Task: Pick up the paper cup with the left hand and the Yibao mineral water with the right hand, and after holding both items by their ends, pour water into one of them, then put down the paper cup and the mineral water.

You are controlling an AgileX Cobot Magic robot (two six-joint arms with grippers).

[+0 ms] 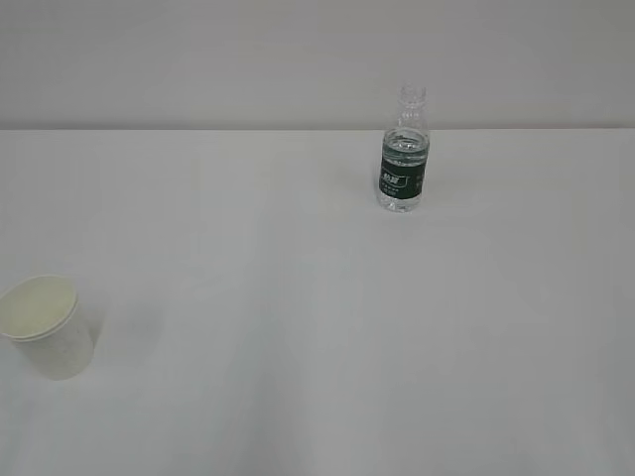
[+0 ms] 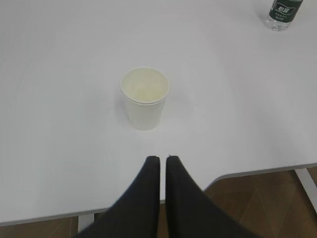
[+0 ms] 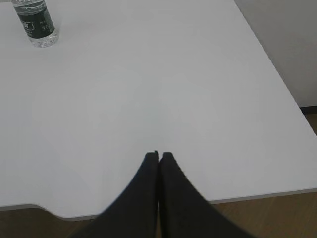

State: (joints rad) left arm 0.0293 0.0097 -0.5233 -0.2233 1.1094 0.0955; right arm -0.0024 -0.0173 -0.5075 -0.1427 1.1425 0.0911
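Both my grippers, left [image 2: 163, 157] and right [image 3: 158, 153], are pinched closed, empty. Open the left wide first, then approach the cup [image 2: 144, 98] low around its wall; bottle [image 3: 35, 22] sits far left of the right one.

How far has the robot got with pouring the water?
Nothing is done yet. The paper cup and the Yibao mineral water stand upright and apart on the table. The left hand and right hand are shut and empty. Picking up, pouring and putting down remain.

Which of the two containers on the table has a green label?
The bottle, clear and standing at the back; the cup is plain white.
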